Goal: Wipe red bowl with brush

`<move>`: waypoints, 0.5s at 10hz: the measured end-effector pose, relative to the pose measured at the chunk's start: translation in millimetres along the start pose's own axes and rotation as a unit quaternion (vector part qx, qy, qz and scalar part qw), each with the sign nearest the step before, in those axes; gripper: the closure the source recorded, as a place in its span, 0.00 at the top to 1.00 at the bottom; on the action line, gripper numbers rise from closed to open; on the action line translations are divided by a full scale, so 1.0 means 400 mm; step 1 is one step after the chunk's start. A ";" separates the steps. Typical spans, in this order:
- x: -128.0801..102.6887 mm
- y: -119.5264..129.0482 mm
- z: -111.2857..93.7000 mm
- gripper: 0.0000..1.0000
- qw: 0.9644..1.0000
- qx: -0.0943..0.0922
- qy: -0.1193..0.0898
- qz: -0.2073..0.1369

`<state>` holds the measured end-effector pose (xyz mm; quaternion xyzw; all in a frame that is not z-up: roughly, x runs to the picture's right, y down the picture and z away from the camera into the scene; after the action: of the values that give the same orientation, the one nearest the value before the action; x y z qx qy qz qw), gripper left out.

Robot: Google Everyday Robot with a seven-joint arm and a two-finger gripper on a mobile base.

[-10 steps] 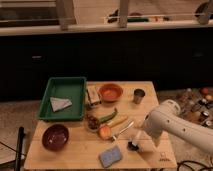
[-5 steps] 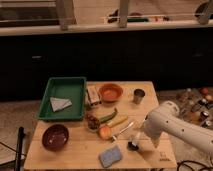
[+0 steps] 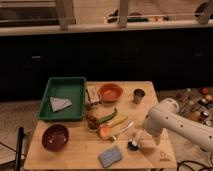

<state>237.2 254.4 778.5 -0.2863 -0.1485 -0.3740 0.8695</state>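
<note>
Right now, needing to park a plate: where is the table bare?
Bare table between the maroon bowl and sponge. Crowded: food at centre in front of the red bowl, and front right, where the gripper hangs by the brush.

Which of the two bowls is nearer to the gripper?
The shallow orange-red plastic bowl at the back; the deeper dark maroon bowl sits front-left, farther from the gripper, low over the dark-headed brush.

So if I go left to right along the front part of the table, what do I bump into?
dark maroon bowl → blue-grey sponge → brush, with the gripper right above it → the white robot arm reaching in from the right.
</note>
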 end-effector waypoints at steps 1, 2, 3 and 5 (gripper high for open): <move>0.015 -0.008 0.003 0.80 1.000 -0.005 0.002 -0.004; 0.030 -0.016 0.005 0.80 1.000 -0.007 0.004 -0.007; 0.042 -0.026 0.005 0.80 1.000 -0.009 0.008 -0.010; 0.061 -0.037 0.008 0.80 1.000 -0.011 0.011 -0.012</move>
<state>242.6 234.5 798.4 -0.2901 -0.1383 -0.3890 0.8633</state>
